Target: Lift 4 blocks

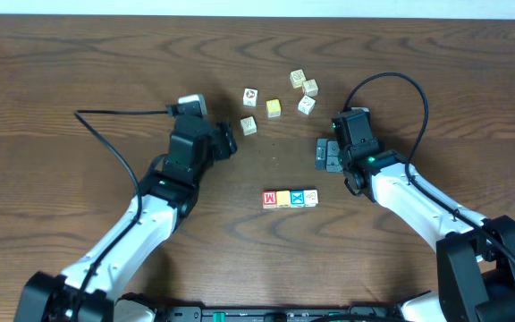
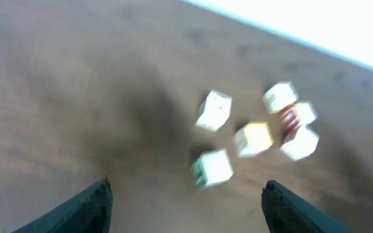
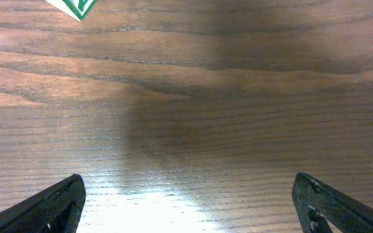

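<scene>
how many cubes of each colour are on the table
red cube: 1
yellow-orange cube: 1
blue cube: 1
whitish cube in the row: 1
pale yellow cube: 1
loose whitish cubes: 5
total: 10

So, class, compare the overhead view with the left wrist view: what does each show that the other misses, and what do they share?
Only overhead: the row of four blocks, red, orange, blue and whitish, touching side by side between the arms, and the open right hand. Only left wrist: a low, blurred close-up past the fingertips of the left hand, set wide apart. Both: six loose cubes, a pale yellow cube among them, on the wooden table.
</scene>
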Controlling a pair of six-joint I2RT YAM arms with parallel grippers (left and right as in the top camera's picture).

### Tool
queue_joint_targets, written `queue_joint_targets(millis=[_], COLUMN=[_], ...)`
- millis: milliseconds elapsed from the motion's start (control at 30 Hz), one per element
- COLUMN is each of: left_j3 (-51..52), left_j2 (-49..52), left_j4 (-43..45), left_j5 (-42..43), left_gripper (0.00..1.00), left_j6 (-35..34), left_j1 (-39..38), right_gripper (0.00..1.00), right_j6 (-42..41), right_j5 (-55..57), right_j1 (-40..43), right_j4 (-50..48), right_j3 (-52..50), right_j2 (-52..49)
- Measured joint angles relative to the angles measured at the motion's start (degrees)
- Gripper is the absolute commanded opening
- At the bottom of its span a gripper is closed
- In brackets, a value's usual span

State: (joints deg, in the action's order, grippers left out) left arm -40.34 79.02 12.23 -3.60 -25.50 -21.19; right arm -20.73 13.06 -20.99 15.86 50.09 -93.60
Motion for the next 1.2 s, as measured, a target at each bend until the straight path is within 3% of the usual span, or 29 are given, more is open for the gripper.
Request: queue_joint_targets(millis=[533, 933, 1200], left_j3=[1.31, 17.79, 25.97], left_j2=[-17.00, -38.99, -49.44], left_j4=[1.88, 7.72, 7.72], left_j5=[-2.82, -2.89, -1.90], left_gripper=[0.74, 0.74, 0.75], left_j6=[13.73, 14.75, 11.69], left_j1=[1.14, 7.30, 13.31], right_gripper=[0.99, 0.99, 0.99], right_j6=[0.00, 0.00, 0.00], right_j5=[0.07, 0.09, 0.09], right_j1=[0.00, 0.00, 0.00], right_j4=[0.00, 0.00, 0.00], right_j3=[0.00, 0.00, 0.00], right_j2=[0.00, 0.00, 0.00])
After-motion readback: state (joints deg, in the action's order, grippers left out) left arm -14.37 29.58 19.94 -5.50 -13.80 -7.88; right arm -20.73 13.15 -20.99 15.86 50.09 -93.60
